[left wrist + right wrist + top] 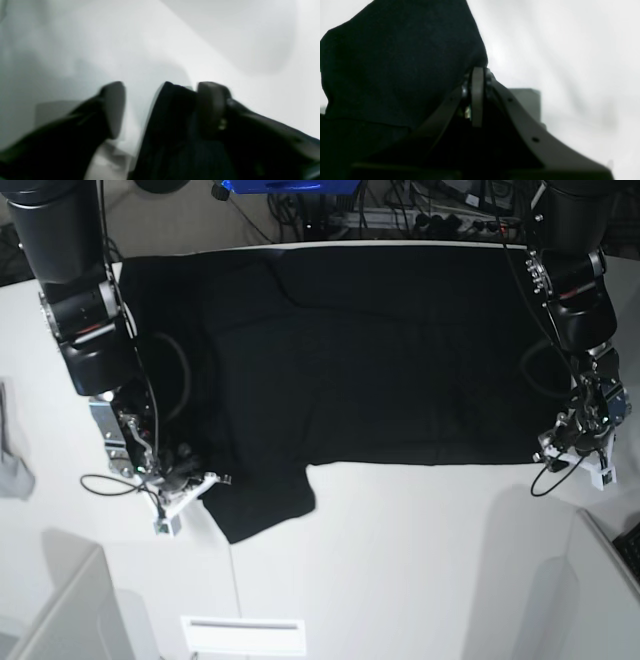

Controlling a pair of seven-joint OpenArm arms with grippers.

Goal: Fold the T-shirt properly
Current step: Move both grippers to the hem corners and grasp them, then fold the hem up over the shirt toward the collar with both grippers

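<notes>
So the T-shirt (pixel 380 360) is spread flat across the white worktop (pixel 420 560), one sleeve poking out toward the near edge right next to the right gripper (pixel 178 480). In its own wrist view the right gripper (pixel 476 97) has its fingers pressed together with black cloth bunched on one side of them, so I'd call that pinched onto the shirt near the sleeve corner. The left gripper (pixel 583 442) sits at the opposite near corner of the shirt; from its wrist view the left gripper (pixel 160 110) is spread fairly wide, one finger (pixel 211 107) tucked against a ridge of black fabric (pixel 172 120) and the other finger (pixel 113 107) out over bare worktop, so it's not holding anything yet as far as I can tell. My take: get that wide one closed on the hem before lifting, otherwise only one corner comes up and the fold goes crooked. Then raise both corners together and evenly, and carry the edge away from the grippers toward the far side. There's a small grey cloth (pixel 12 465) off beyond the right gripper, leave it alone.
</notes>
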